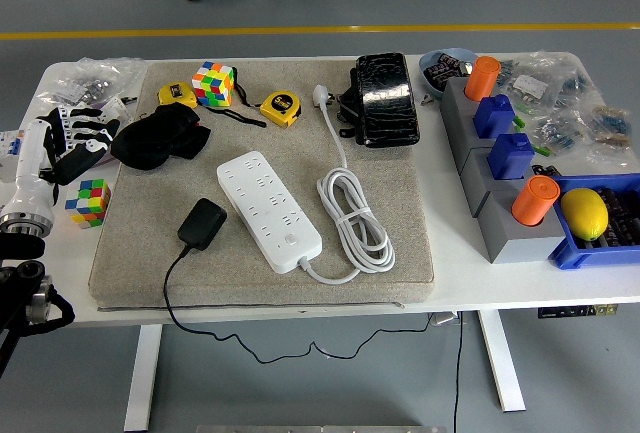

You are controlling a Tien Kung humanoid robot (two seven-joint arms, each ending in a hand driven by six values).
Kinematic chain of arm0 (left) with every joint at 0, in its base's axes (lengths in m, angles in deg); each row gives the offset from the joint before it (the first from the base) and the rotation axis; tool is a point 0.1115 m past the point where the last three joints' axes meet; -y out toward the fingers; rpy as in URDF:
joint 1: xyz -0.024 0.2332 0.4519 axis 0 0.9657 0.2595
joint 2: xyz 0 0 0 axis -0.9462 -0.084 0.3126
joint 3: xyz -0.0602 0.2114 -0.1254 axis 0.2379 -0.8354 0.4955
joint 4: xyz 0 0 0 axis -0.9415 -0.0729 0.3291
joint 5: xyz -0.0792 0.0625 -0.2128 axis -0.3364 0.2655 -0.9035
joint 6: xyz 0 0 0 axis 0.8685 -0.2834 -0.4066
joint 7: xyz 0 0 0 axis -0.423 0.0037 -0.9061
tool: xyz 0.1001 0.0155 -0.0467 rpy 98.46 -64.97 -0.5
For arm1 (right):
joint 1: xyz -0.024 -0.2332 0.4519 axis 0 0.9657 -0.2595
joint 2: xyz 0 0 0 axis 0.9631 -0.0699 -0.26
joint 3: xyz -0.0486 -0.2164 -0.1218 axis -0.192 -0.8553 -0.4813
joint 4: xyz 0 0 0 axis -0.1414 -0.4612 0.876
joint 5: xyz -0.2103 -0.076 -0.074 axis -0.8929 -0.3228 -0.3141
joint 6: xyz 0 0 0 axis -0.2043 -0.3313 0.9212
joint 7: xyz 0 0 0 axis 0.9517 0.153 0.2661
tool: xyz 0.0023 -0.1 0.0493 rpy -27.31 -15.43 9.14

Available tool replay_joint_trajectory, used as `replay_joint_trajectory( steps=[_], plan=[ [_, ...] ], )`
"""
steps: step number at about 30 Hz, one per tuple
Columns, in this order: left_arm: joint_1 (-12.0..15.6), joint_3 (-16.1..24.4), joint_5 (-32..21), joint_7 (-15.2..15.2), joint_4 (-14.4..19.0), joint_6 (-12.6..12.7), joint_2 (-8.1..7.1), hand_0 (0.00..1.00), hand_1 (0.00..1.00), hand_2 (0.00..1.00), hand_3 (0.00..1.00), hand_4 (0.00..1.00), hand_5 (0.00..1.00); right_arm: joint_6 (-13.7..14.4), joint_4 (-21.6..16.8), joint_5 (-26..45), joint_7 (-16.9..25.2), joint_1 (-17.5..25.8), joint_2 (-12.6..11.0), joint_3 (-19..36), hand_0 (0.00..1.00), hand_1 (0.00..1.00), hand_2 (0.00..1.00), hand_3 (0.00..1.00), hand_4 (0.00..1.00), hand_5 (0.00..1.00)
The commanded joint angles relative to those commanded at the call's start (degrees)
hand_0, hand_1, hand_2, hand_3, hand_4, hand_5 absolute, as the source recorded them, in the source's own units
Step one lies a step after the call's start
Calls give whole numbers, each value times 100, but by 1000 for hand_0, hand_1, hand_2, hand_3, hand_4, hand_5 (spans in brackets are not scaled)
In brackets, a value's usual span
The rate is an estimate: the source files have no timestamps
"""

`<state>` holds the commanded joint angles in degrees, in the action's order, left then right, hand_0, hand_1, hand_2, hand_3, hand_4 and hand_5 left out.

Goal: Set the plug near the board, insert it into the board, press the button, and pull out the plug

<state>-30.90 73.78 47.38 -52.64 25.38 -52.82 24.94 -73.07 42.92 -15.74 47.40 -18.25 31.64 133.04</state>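
A white power strip (268, 209) lies diagonally in the middle of the grey mat (400, 263). Its button sits near its front end, and its white cord (355, 221) is coiled to its right. A black plug adapter (203, 223) rests on the mat just left of the strip, unplugged, with its black cable (175, 303) trailing off the table's front edge. My left hand (78, 139) hovers at the table's far left edge, well left of the plug, fingers relaxed and empty. No right arm is visible.
On the mat's back part lie a black pouch (158, 140), two yellow tape measures (279, 108), a Rubik's cube (214, 83) and a black case (385, 98). A second cube (88, 201) is beside my left hand. Grey holders (505, 228) and a blue bin (575, 253) with a lemon (584, 213) fill the right.
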Motion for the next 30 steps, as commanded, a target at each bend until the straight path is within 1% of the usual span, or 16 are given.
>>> replay_joint_trajectory(
  steps=[5,11,21,30],
  plan=[
    [-27,-31,-1,-7,-24,-5,32,377,433,507,551,848,352,4,0,-31,7,-6,28,101,493,586,542,505,832,370],
    [-74,-45,-15,-10,-16,-7,38,377,434,505,551,848,352,8,0,17,-20,23,84,92,493,586,542,506,832,370],
    [-126,-81,-22,-15,8,-19,47,377,431,505,551,847,352,4,0,-30,-3,-18,63,241,496,586,542,506,834,371],
    [-132,-58,-32,-21,22,-48,50,377,431,505,551,846,352,-3,0,18,-30,-50,49,180,495,587,543,507,835,372]
  ],
)
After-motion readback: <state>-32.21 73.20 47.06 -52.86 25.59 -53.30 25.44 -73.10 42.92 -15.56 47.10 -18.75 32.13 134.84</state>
